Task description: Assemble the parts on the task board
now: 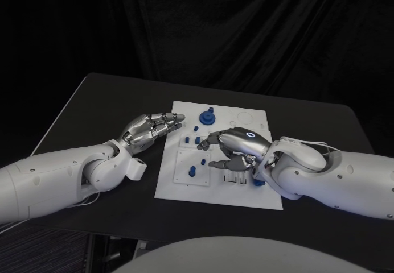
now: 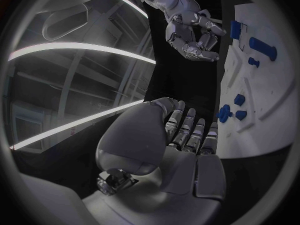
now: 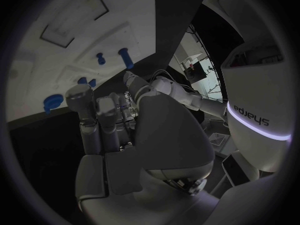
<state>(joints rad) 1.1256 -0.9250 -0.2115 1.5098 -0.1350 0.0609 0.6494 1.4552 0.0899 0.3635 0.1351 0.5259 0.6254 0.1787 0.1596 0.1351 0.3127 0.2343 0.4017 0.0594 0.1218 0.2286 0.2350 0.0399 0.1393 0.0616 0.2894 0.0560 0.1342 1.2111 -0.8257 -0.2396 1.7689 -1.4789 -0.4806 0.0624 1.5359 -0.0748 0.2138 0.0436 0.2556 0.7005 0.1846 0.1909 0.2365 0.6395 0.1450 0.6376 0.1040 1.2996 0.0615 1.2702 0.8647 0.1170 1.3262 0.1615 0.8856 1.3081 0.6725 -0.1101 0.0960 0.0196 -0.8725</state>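
Note:
The white task board (image 1: 246, 122) lies mid-table with small blue parts on it. A round blue part (image 1: 208, 118) stands near its far edge, small pegs (image 1: 193, 139) lie left of centre, and another part (image 1: 192, 170) sits nearer me. My left hand (image 1: 152, 131) reaches along the board's left edge with its fingers stretched out, holding nothing; its fingertips (image 2: 209, 132) stop just short of a blue part (image 2: 225, 114). My right hand (image 1: 234, 149) hovers over the board's middle, fingers loosely curled and apart, with nothing seen in them (image 3: 103, 120). A blue part (image 1: 258, 182) peeks out under its wrist.
Rectangular recesses (image 1: 234, 179) sit near the board's front edge and round outlines (image 1: 243, 119) at its far right. Bare black table (image 1: 107, 108) surrounds the board on both sides; the table's far edge (image 1: 221, 88) meets a dark curtain.

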